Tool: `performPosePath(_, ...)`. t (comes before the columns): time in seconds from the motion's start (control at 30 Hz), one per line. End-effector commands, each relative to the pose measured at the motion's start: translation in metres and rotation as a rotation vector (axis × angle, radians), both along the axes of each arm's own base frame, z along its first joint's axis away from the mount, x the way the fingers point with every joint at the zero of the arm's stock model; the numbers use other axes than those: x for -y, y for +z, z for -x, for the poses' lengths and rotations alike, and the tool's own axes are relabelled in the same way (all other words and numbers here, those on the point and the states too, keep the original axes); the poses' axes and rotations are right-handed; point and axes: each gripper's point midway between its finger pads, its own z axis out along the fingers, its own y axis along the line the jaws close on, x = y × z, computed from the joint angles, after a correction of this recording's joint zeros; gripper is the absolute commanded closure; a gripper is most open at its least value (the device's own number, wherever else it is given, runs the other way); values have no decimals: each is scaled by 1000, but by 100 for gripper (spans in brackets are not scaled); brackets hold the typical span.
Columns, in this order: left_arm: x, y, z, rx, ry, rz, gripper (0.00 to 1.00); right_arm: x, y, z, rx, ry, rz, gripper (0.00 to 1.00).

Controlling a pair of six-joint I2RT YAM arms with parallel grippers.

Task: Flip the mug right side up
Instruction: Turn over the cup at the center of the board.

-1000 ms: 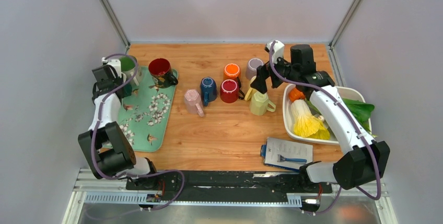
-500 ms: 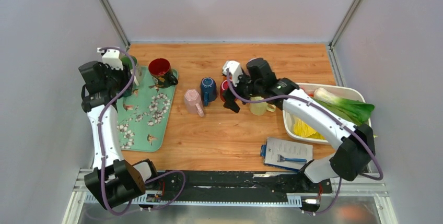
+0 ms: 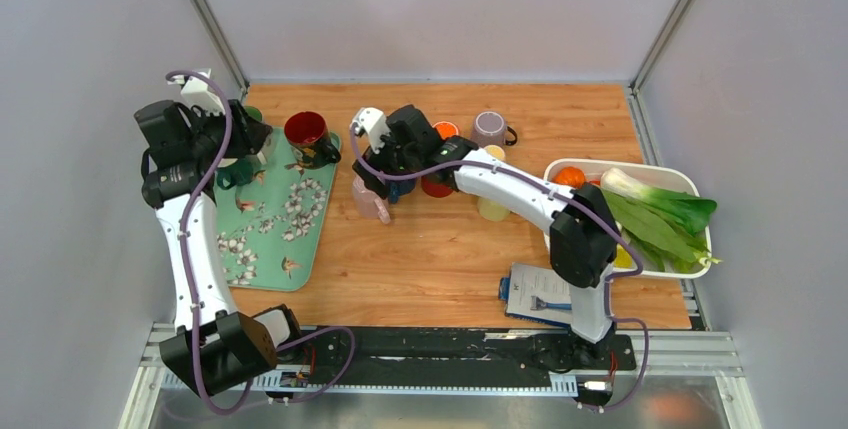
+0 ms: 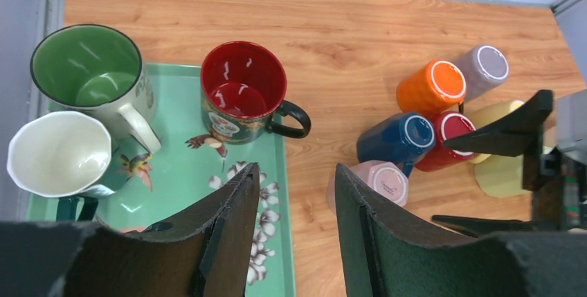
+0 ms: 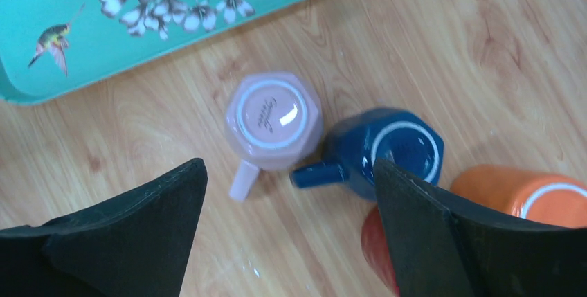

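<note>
Several mugs stand upside down on the wooden table: pink [image 5: 273,120], blue [image 5: 387,151], red [image 4: 443,141], orange [image 4: 430,89], grey [image 4: 483,68] and pale yellow [image 4: 502,172]. My right gripper [image 5: 289,165] hovers open above the pink mug [image 3: 370,196] and blue mug, touching neither and holding nothing. In the top view the right gripper [image 3: 378,177] partly covers the blue mug. My left gripper [image 4: 296,169] is open and empty, raised over the back left of the teal tray [image 4: 176,172]; in the top view the left gripper [image 3: 240,154] is at the back left.
On the teal tray [image 3: 270,249] three mugs stand upright: green [image 4: 86,68], dark red [image 4: 242,93] and white [image 4: 59,151]. A white tub [image 3: 552,211] with leafy greens [image 3: 660,214] sits at the right. A booklet with a blue fork [image 3: 550,294] lies near the front.
My right arm swung left from the back right, across the mug cluster, to above the pink and blue mugs. The left arm rose and drew back from the tray mugs.
</note>
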Motion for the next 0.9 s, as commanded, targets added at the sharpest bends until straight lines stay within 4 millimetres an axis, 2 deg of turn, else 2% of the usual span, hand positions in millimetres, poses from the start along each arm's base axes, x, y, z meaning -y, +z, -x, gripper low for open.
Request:
performPosePath(0.0, 13, 19, 7, 18, -40, 31, 48, -27, 23, -19, 76, -78, -51, 9)
performPosePath(0.13, 16, 18, 15, 19, -52, 12, 48, -23, 4, -31, 54, -178, -12, 12)
performPosePath(0.23, 17, 13, 18, 5, -55, 11, 49, -21, -6, -22, 48, -187, 15, 12)
performPosePath(0.33, 18, 11, 21, -4, -55, 14, 49, -17, -8, -11, 41, -182, 22, 12)
performPosePath(0.47, 23, 20, 25, 7, -83, 11, 50, -8, -12, -2, 14, -199, 22, 12)
performPosePath(0.73, 28, 11, 28, -2, -102, -39, 51, -10, -44, 23, -102, -150, 42, 22)
performPosePath(0.87, 30, 8, 34, -16, -123, -63, 52, -13, -58, 23, -126, -157, 58, 28)
